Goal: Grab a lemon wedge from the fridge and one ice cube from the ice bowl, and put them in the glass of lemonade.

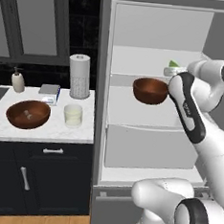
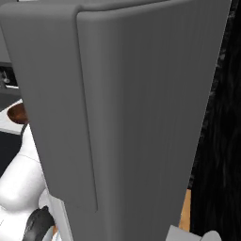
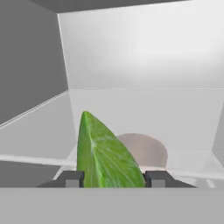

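Observation:
The fridge (image 1: 149, 151) stands open, and my arm reaches onto its upper white shelf. There the gripper (image 1: 174, 71) sits at the small yellow-green lemon wedge (image 1: 174, 64). In the hand view the lemon wedge (image 3: 107, 153) stands upright and fills the gap between my two fingertips; the gripper (image 3: 114, 179) is shut on it, one tip against each side. On the counter to the left sit the dark-brown ice bowl (image 1: 28, 114) with whitish cubes and the glass of lemonade (image 1: 73, 115) to its right.
A second brown bowl (image 1: 150, 90) rests on the fridge shelf below my hand. The pale round shape behind the wedge is that bowl, seen through the upper shelf. A paper-towel roll (image 1: 79, 76) and soap bottle (image 1: 17, 81) stand at the counter's back. The open grey fridge door (image 2: 141, 117) blocks the right side.

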Motion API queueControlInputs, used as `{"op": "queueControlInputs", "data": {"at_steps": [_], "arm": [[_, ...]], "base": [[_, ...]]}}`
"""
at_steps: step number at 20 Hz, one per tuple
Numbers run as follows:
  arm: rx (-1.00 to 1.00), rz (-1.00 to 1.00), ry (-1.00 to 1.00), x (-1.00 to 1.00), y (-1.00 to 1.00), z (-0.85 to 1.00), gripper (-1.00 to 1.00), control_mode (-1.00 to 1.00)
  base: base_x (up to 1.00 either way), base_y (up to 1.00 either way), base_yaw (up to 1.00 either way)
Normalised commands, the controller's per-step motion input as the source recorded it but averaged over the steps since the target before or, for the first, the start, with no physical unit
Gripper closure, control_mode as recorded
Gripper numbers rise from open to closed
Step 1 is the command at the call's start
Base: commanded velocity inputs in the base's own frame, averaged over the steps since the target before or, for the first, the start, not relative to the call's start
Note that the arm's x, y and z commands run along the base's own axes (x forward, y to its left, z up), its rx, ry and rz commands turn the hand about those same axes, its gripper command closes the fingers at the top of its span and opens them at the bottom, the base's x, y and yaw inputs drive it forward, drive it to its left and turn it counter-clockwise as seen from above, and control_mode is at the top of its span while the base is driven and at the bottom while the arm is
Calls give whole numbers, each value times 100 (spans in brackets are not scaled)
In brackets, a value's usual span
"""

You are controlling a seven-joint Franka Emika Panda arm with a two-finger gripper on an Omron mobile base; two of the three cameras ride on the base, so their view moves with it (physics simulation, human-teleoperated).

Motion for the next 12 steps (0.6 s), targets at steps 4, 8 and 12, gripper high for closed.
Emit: {"op": "queueControlInputs", "data": {"at_steps": [4,8,12], "arm": [[0,0,20,-100,26,-24,100,-100],[-14,2,48,-91,37,-57,100,-100],[-16,13,24,-65,36,-46,100,-100]], "base": [[0,0,0],[0,0,0],[0,0,0]]}}
